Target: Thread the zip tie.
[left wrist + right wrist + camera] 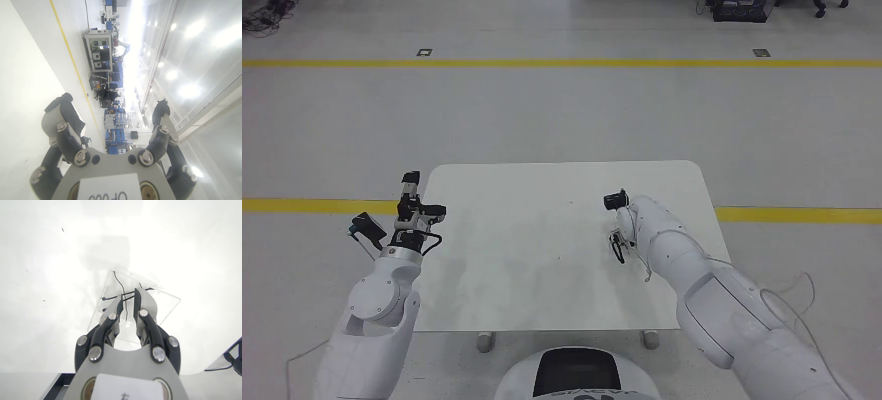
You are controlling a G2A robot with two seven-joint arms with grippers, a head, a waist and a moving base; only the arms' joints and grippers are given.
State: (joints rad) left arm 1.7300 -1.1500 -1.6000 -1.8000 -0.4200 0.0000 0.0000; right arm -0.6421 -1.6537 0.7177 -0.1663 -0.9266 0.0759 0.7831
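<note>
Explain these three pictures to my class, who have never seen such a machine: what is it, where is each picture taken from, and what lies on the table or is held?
It is a robot with two white arms, each ending in a two-fingered gripper, at a white table. The top view looks down from above the arms. The other two views come from cameras on the wrists. The left gripper is wide open, holds nothing and points out at the room. The right gripper is open over a clear plastic tray of black zip ties. One tie runs through its gap, ungripped.
</note>
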